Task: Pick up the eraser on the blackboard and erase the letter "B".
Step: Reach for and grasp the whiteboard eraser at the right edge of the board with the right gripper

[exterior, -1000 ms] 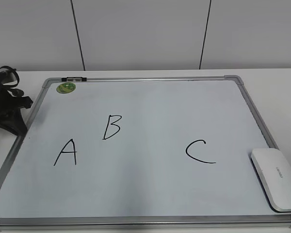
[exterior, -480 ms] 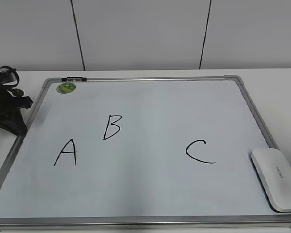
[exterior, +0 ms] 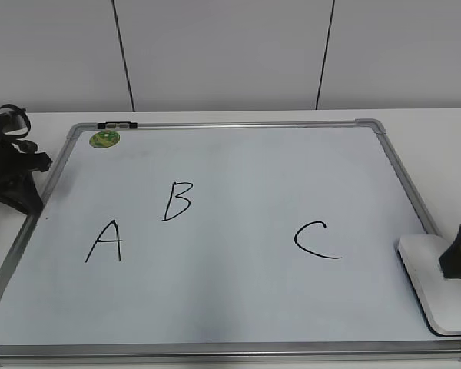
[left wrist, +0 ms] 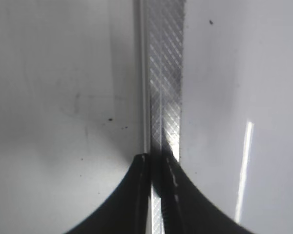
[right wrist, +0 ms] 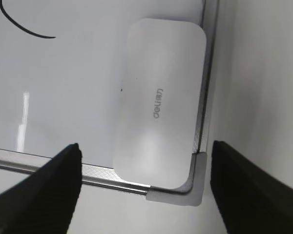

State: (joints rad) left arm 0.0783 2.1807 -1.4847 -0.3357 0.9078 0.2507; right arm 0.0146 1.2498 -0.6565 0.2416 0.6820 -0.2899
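Observation:
The eraser (exterior: pixel 434 286), a flat white rounded block, lies at the front right corner of the blackboard (exterior: pixel 238 165), a white board in a grey frame. The black "B" (exterior: pixel 177 201) sits left of centre, above the "A" (exterior: pixel 104 241) and far from the "C" (exterior: pixel 316 240). My right gripper (exterior: pixel 459 252) hovers over the eraser's right side. In the right wrist view it (right wrist: pixel 146 146) is open, with its fingers either side of the eraser (right wrist: pixel 158 102). My left gripper (exterior: pixel 11 173) rests on the board's left edge. In the left wrist view it (left wrist: pixel 157 158) is shut and empty.
A round green sticker (exterior: pixel 105 139) marks the board's far left corner. The board's grey frame (left wrist: pixel 165 73) runs under my left gripper. The rounded corner cap (right wrist: pixel 193 187) lies just beside the eraser. White table surrounds the board, and a white wall stands behind.
My right gripper has come into the exterior view from the right edge and now hangs over the eraser. The eraser, the letters and my left gripper have not moved.

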